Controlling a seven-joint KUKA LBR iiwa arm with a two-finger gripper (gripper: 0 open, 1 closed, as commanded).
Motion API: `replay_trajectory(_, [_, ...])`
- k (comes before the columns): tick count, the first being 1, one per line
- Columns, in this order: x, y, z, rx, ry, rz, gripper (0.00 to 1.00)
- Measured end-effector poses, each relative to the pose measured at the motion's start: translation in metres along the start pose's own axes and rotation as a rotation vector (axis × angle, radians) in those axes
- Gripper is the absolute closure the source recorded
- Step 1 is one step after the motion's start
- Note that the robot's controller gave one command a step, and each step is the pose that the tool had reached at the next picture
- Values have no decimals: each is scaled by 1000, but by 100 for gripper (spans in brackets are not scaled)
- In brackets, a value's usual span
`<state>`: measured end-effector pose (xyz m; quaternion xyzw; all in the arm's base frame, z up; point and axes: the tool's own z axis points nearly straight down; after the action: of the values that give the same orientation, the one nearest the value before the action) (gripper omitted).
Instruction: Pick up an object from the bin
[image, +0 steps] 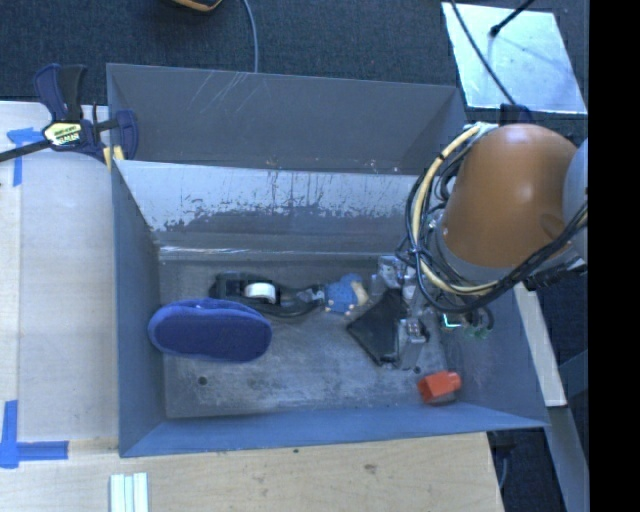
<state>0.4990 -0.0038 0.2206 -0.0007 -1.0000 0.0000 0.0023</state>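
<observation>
My gripper (408, 318) hangs low at the right side of the bin floor, under the arm's orange dome. A flat black, roughly diamond-shaped piece (372, 328) lies directly beside and partly beneath it, on its left. A small blue and tan thing (343, 293) sits just to the upper left of the gripper. A small red-orange block (438, 385) lies on the floor below and right of the gripper, apart from it.
A big blue oval pad (210, 331) lies at the floor's left. Behind it rests a black tool with a white roll (260, 292) and a dark cord running right. The bin's sloped walls close in on all sides.
</observation>
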Motion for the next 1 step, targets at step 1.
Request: replay_trajectory(1, [-30,-2,65,0,-3,-26,0])
